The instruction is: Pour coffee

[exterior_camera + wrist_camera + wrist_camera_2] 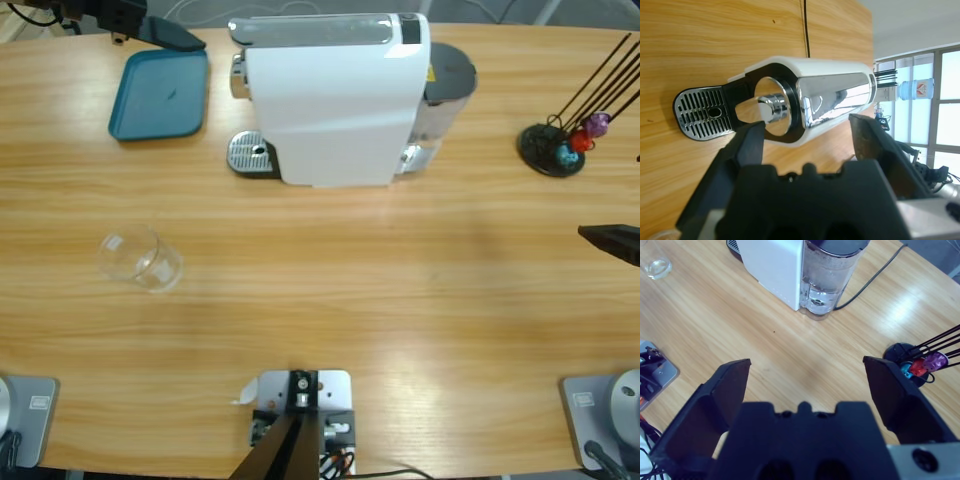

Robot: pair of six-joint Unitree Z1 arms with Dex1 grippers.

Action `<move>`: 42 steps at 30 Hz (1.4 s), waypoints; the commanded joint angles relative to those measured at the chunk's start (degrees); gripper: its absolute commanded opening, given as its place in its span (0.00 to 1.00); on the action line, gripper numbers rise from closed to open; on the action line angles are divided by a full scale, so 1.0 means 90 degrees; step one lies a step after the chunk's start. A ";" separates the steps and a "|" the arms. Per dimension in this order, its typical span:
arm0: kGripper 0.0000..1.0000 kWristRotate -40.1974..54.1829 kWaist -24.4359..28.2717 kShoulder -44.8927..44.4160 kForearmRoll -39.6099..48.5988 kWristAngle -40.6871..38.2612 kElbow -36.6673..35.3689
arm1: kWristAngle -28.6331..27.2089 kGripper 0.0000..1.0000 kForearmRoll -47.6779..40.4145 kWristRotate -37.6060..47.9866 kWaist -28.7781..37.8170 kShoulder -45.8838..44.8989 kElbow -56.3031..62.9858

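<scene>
Left gripper [807, 145]: black body at the bottom edge, two black fingers [742, 150] spread wide apart, nothing between them.

Coffee machine [805, 102]: white shell with a chrome front panel and chrome spout, just beyond the fingertips, spanning the gap between them.

Drip tray [702, 112]: slotted metal grille on a black base, beyond the left-hand finger.

Counter [715, 40]: light wood grain, carrying the machine.

Black cable [805, 27]: running away beyond the machine.

Windows [930, 100]: background, past the right-hand finger.

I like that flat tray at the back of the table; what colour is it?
The tray is teal, a dark blue-green, seen best in the high view.
</scene>
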 commanded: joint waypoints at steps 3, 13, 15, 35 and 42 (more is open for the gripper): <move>0.47 -0.0046 0.0036 0.0720 -0.0200 -0.0483 -0.0192 | -0.0003 1.00 -0.0047 -0.0024 -0.0094 0.0073 0.0156; 0.00 0.0110 0.0011 0.0633 -0.0190 -0.0526 -0.0084 | -0.0007 1.00 -0.0047 -0.0024 -0.0094 0.0073 0.0156; 0.00 0.0253 0.0011 0.0556 -0.0186 -0.0467 -0.0074 | -0.0009 1.00 -0.0047 -0.0024 -0.0094 0.0073 0.0156; 0.00 0.0176 -0.0433 0.0215 -0.0481 -0.0754 -0.1506 | -0.0061 1.00 -0.0047 -0.0012 -0.0094 0.0083 0.0156; 1.00 0.2729 -0.1167 -0.0244 -0.0700 0.0679 -0.1080 | -0.0212 1.00 -0.0227 0.0259 -0.1346 0.0321 0.0171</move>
